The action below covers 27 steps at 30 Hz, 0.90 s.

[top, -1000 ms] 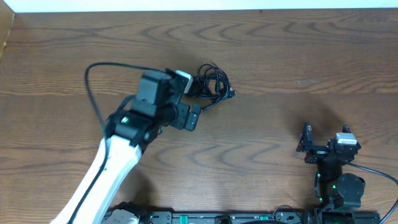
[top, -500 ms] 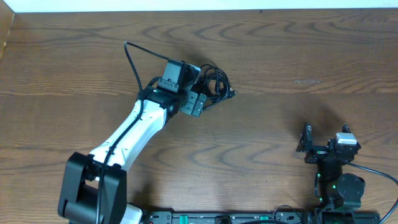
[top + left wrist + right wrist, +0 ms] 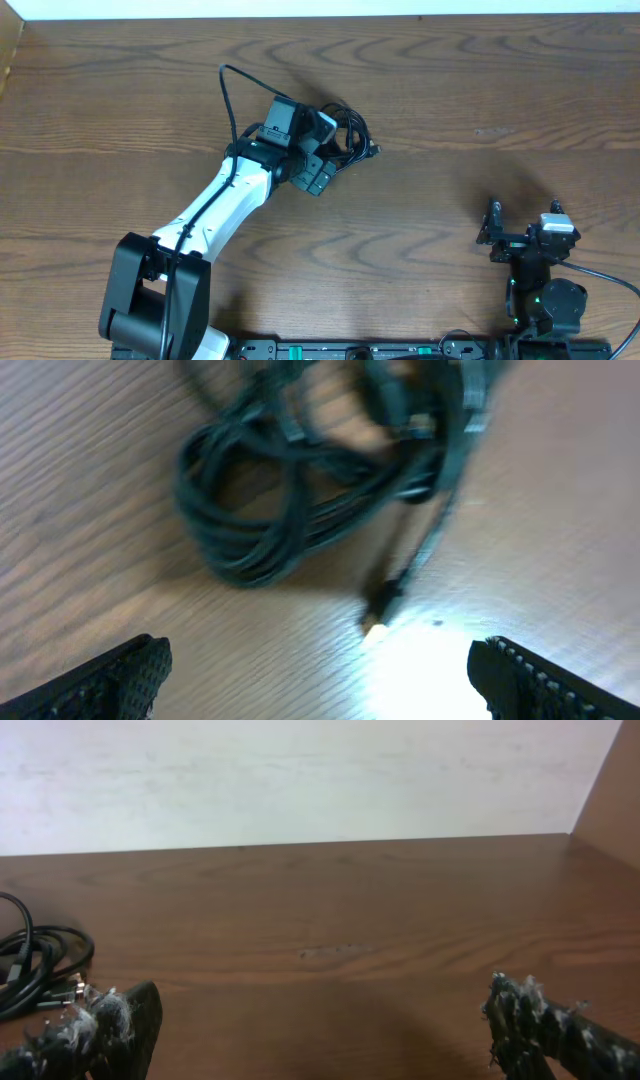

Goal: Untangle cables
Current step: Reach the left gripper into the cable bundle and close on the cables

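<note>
Now the left tool [image 3: 320, 665] is hovering with its fingers spread wide and empty, apparently lining up for a grab at the cables [image 3: 270, 510]. They are lying bunched on the counter [image 3: 450, 80] just ahead of it, a loose plug end [image 3: 378, 615] nearest. Well apart, the right tool [image 3: 320, 1020] is sitting wide and empty. No containers are showing.

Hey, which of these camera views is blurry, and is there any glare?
Left wrist view: the cable bundle is blurred, with bright glare on the table beside the connector. Overhead and right wrist views look sharp, without glare.
</note>
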{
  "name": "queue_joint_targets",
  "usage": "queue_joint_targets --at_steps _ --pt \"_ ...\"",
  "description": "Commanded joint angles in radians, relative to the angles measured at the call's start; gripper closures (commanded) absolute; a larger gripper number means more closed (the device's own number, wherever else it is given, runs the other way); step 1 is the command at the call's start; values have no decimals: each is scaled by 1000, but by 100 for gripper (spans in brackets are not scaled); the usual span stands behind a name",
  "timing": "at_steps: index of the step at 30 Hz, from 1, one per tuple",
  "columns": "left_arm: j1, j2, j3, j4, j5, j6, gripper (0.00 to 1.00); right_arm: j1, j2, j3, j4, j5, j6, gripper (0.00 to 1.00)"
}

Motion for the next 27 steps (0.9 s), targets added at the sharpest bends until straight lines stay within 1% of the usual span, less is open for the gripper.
queue_joint_targets --at_steps 1,5,9,14,19,21,27 --pt "-2 2 21 1 110 153 1 -4 -6 -1 -5 -6 6 1" --pt "-2 4 21 -1 114 269 1 -4 -6 -1 -5 -6 6 1" --pt "-2 4 21 0 114 341 1 -4 -6 -1 -5 -6 6 1" --pt "-2 10 19 1 114 399 0 -4 -6 -1 -5 -6 6 1" --pt "-1 61 19 13 114 446 0 -4 -6 -1 -5 -6 6 1" --pt "-1 88 19 24 113 472 2 -4 -6 -1 -5 -6 6 1" --pt "-1 156 19 118 113 472 4 -4 -6 -1 -5 -6 6 1"
